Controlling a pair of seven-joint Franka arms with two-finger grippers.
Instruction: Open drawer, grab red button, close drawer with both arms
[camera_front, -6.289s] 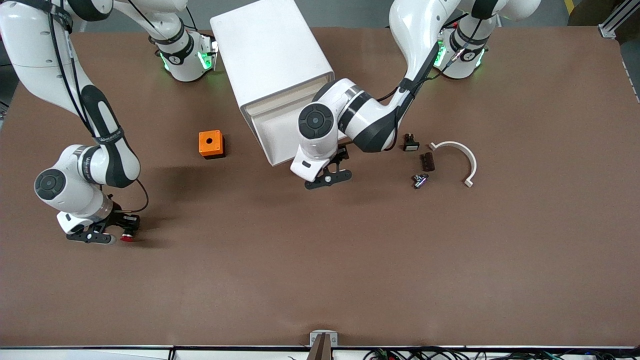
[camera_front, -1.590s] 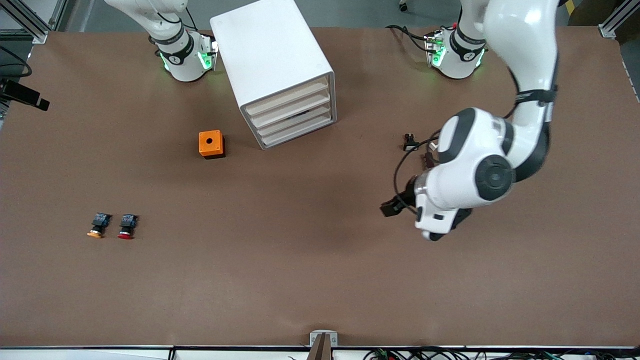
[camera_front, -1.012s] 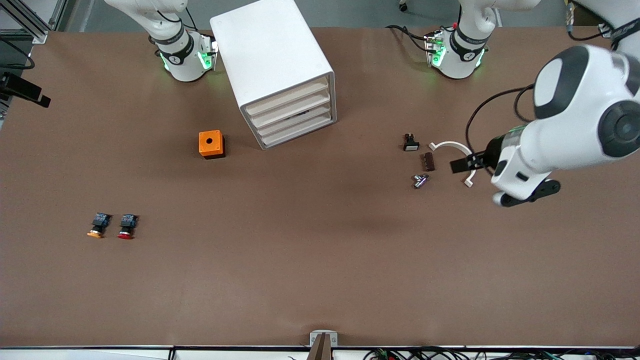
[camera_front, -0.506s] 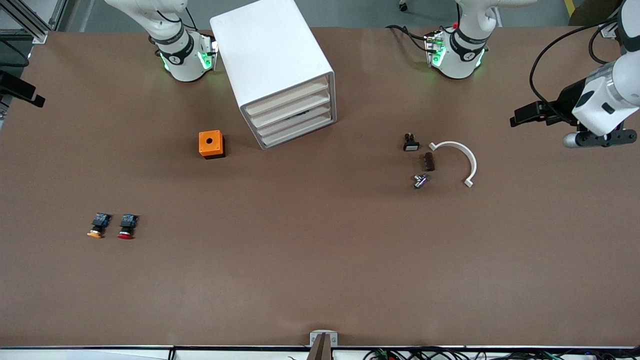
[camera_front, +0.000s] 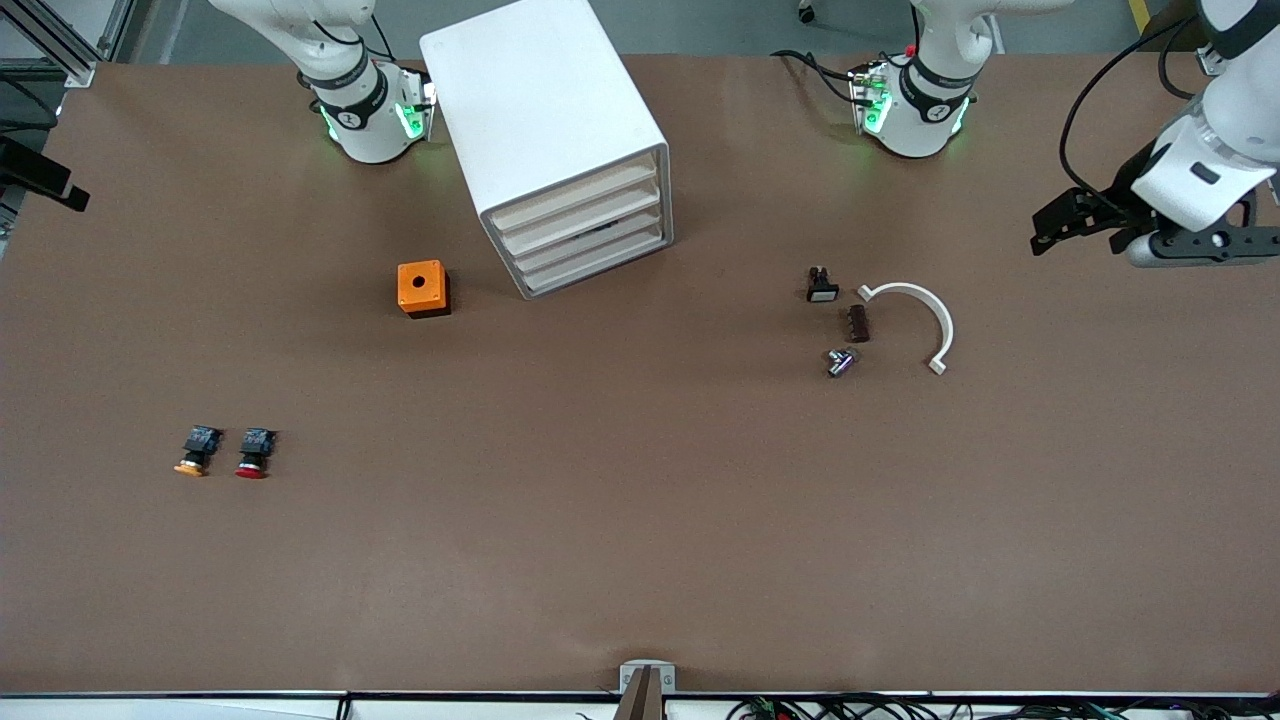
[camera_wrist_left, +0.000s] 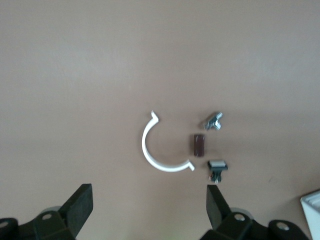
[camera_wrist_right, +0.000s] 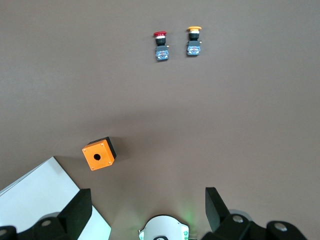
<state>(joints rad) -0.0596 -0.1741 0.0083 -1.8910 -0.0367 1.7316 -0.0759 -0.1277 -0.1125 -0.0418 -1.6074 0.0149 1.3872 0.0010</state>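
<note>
Cabinet: the white three-drawer cabinet (camera_front: 545, 130) stands on the brown table (camera_front: 640, 560) near the robots' bases, turned at an angle, with all three drawer fronts flush.
Drawer: the second drawer from the top (camera_front: 580, 205) sits shut in the cabinet.
Button: the red-capped button (camera_front: 254, 452) lies on the table toward the right arm's end, much nearer to the front camera than the cabinet, with nothing gripping it.
Its neighbour: an orange-yellow-capped switch (camera_front: 197, 450) lies just beside the red one, slightly closer to the right arm's end, the two not touching.
Orange cube: the orange cube with a hole (camera_front: 422, 288) rests in front of the cabinet's corner, near it but apart.
Small parts: a white curved clip (camera_front: 925, 310), a dark brown block (camera_front: 857, 323), a small black-and-white switch (camera_front: 822, 286) and a little metal piece (camera_front: 840, 361) lie grouped toward the left arm's end.
Left gripper: the left gripper (camera_wrist_left: 150, 207) hangs high over the table's edge at the left arm's end, fingers spread wide and holding nothing.
Right gripper: the right gripper (camera_wrist_right: 147, 210) is raised well to the side of its own base, fingers wide apart and empty; the front view shows it at its far left edge.
</note>
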